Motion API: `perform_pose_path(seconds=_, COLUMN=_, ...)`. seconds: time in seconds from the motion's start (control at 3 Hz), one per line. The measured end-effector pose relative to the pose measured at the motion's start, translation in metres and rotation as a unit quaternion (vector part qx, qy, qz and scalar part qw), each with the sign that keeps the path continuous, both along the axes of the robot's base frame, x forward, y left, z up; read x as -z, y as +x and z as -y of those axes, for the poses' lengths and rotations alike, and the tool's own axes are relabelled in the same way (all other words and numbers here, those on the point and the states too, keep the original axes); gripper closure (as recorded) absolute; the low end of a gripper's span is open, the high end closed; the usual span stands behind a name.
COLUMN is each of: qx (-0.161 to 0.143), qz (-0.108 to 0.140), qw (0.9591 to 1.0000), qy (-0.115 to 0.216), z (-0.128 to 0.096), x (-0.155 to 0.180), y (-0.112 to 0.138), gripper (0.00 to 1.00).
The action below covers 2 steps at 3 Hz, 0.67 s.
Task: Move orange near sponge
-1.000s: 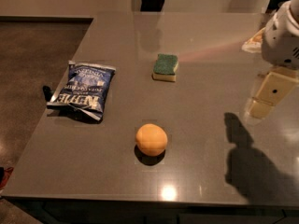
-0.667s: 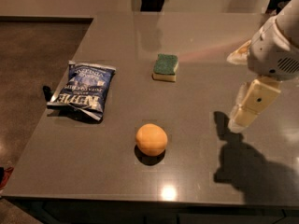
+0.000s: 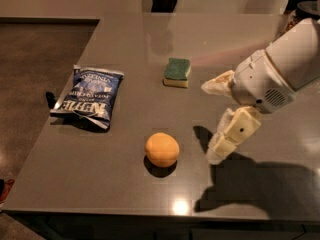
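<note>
Swung leftward since before, the gripper [image 3: 210, 122] gapes wide and empty near the orange [image 3: 162, 149]; a glancing finger could roll it away from the sponge [image 3: 177, 72].

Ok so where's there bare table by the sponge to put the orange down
Bare table lies between the sponge and the orange, and from the sponge across to the chip bag. Behind the sponge is open too. It's tighter on the other side: the open gripper hangs there, close beside the orange.
</note>
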<state>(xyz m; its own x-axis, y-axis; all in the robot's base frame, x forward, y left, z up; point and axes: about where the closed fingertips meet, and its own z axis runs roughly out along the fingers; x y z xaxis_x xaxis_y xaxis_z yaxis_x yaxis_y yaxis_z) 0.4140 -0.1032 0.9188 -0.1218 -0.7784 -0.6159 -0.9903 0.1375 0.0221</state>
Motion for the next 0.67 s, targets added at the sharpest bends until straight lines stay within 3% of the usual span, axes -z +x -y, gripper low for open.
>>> perform_pose_path(seconds=0.33, qx=-0.024, qz=-0.004, qw=0.9981, qy=0.058, z=-0.034, x=0.0, y=-0.007, gripper=0.0)
perform_pose_path(seconds=0.67, qx=-0.045, qz=0.004, qw=0.9965, qy=0.071, z=-0.067, x=0.016, y=-0.008, gripper=0.0)
